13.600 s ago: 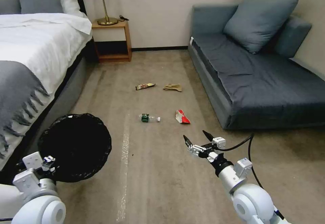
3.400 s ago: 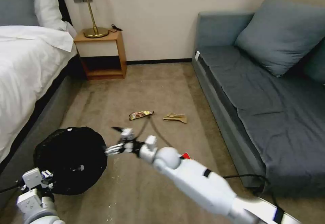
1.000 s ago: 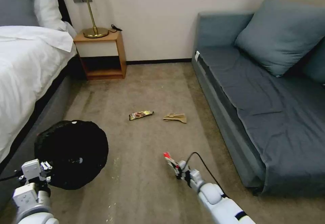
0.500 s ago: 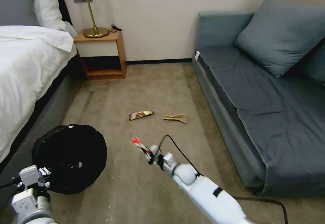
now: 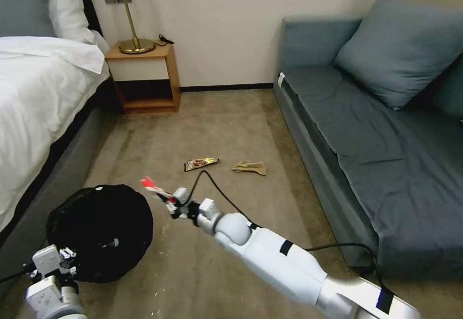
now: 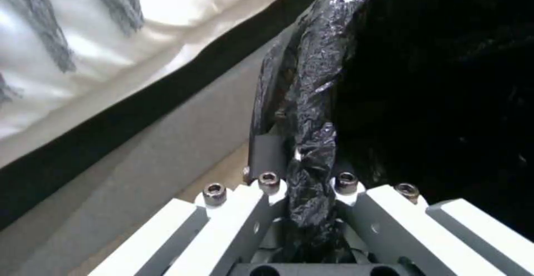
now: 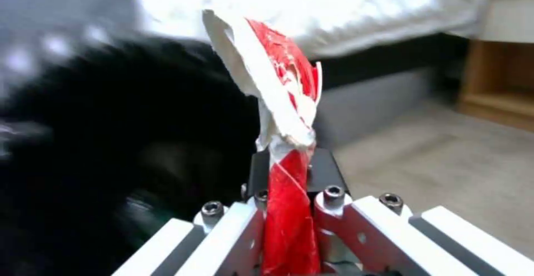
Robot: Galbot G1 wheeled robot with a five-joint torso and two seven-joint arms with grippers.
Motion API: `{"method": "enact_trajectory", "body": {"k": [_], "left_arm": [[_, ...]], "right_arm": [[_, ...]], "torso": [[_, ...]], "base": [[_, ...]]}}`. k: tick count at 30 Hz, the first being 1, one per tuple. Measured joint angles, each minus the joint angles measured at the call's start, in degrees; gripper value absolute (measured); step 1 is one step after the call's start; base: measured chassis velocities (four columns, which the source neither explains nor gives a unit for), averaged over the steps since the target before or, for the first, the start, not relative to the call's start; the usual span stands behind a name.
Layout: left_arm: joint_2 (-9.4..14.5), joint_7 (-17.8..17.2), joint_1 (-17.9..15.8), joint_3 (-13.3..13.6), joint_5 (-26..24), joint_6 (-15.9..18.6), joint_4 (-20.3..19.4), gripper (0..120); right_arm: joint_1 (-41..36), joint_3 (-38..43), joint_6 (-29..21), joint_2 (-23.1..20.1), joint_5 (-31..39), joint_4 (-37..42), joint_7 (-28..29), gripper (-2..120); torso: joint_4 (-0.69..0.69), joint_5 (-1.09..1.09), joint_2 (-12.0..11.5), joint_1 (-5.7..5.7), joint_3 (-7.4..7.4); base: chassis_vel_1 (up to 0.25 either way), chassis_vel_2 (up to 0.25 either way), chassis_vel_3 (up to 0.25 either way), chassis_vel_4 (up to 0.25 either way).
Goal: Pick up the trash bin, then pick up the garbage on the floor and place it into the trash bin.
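Note:
The trash bin (image 5: 99, 232), lined with a crinkly black bag, hangs at lower left beside the bed. My left gripper (image 5: 60, 257) is shut on its bagged rim (image 6: 311, 163). My right gripper (image 5: 166, 201) is shut on a red-and-white wrapper (image 5: 150, 185), held just past the bin's right edge; the right wrist view has the wrapper (image 7: 283, 101) upright between the fingers with the bin's black bag (image 7: 111, 142) behind it. On the carpet farther off lie a brown-yellow snack wrapper (image 5: 201, 164) and crumpled tan paper (image 5: 250, 167).
A white-sheeted bed (image 5: 38, 97) runs along the left, a wooden nightstand (image 5: 144, 75) with a brass lamp stands at the back wall, and a blue-grey sofa (image 5: 376, 131) lines the right. Open carpet lies between them. A black cable (image 5: 217, 191) loops over my right arm.
Over the last second my right arm has swung left with the red-and-white wrapper, from the middle of the carpet to the bin's right edge. The bin has shifted slightly in my left gripper.

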Motion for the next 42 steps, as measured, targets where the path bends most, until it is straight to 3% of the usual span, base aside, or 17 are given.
{"method": "enact_trajectory", "body": {"k": [9,18,23,34,39,42], "left_arm": [[-2.11,-0.01,-0.54,-0.38,0.20,-0.10,-0.60,3],[-4.56,1.04,-0.43,0.01,0.33,-0.68,-1.57,3],[-4.74,1.26,-0.45,0.26,0.59,-0.85,-1.47,3],[-4.70,1.43,-0.44,-0.02,0.85,-1.79,-0.49,3],[-4.69,1.44,-0.52,-0.11,0.86,-1.91,-0.12,3],[-4.68,1.45,-0.59,-0.15,0.84,-2.00,0.08,3]], "right_arm": [[0.16,-4.88,0.34,0.57,2.33,3.17,-1.96,1],[0.72,-7.53,0.80,2.12,0.10,-1.53,-0.93,1],[1.01,-8.07,1.86,3.65,-1.20,-3.92,0.31,2],[0.52,-8.14,1.86,4.41,-2.66,-4.10,1.89,43],[0.35,-8.12,1.86,4.20,-2.85,-4.07,1.90,56],[-0.19,-7.45,1.90,3.53,-3.36,-3.52,1.91,71]], "torso": [[-0.01,0.00,0.00,0.00,0.00],[-0.01,0.01,0.00,0.00,0.00],[-0.01,0.00,0.00,0.00,0.00],[-0.01,0.01,0.00,0.00,0.00],[-0.01,0.00,0.00,0.00,0.00],[-0.01,0.01,0.00,0.00,0.00]], "base": [[0.000,0.000,0.000,0.000],[0.000,0.000,0.000,0.000],[0.000,0.000,0.000,0.000],[0.000,0.000,0.000,0.000],[0.000,0.000,0.000,0.000],[0.000,0.000,0.000,0.000]]}}
